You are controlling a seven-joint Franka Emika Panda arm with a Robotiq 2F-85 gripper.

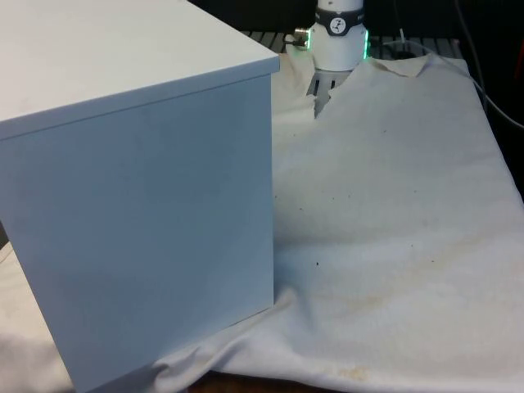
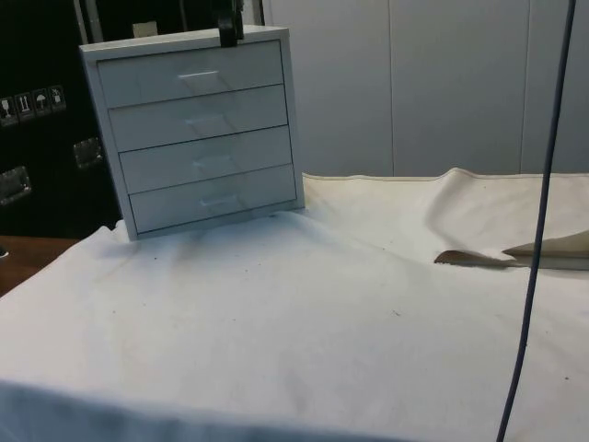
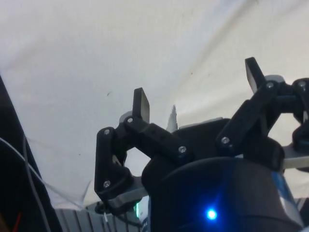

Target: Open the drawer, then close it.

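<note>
The chest of drawers is being left untouched, all drawers shut. The gripper is being held above the cloth, jaws wide; a handle must be reached.

Front view sits close beside the chest; side view faces its drawers from farther off.

A robotics lab is suggested by a table draped in a stained white cloth, loose cables hung across it, and plain pale cabinet panels behind.
</note>
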